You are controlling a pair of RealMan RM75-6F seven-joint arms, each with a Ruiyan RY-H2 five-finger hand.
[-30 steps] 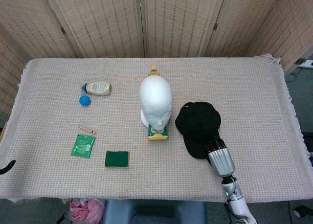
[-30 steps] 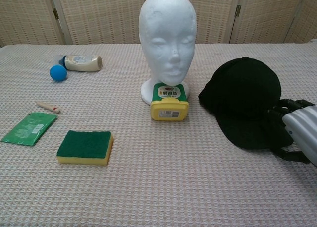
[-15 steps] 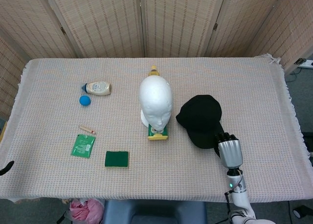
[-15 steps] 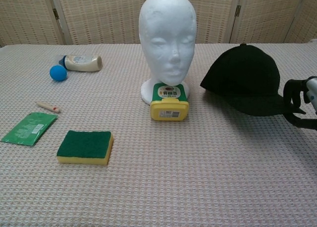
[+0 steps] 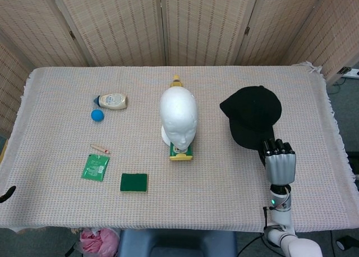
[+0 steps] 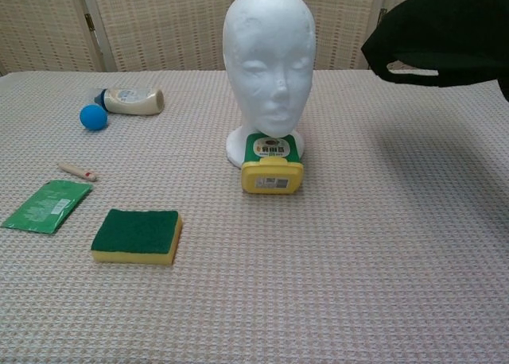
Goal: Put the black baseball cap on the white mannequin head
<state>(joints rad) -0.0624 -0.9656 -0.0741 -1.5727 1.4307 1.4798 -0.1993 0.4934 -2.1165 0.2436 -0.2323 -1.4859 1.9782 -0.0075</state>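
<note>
The white mannequin head stands upright at the table's middle, facing me, and fills the upper centre of the chest view. My right hand holds the black baseball cap by its brim, to the right of the head. In the chest view the cap hangs in the air at the top right, about level with the head's crown and apart from it. The hand itself does not show there. Only a small dark tip shows at the table's left edge where my left arm is.
A yellow-and-green container lies right in front of the head's base. To the left are a green sponge, a green packet, a small stick, a blue ball and a lying bottle. Folding screens stand behind the table.
My right hand took the cap by its brim and lifted it off the table. The cap has risen and shifted right and farther back. Everything else stayed put.
</note>
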